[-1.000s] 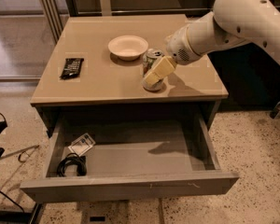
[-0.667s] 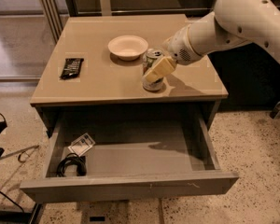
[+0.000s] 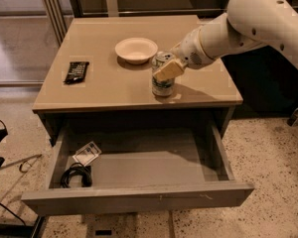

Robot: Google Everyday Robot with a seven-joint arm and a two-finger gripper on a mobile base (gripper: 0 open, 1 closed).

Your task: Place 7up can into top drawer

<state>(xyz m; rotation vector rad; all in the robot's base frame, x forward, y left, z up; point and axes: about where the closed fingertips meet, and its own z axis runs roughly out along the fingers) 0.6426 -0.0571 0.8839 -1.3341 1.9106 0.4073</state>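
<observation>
The 7up can stands upright on the tan cabinet top, near its front right. My gripper reaches in from the right and is closing on the can's upper half; one cream fingertip lies across the can's front. The can's base rests on the top. The top drawer is pulled wide open below, with its grey floor showing directly under and in front of the can.
A cream bowl sits just behind and left of the can. A black flat snack bar lies at the cabinet top's left. In the drawer's left corner lie a coiled black cable and a small packet.
</observation>
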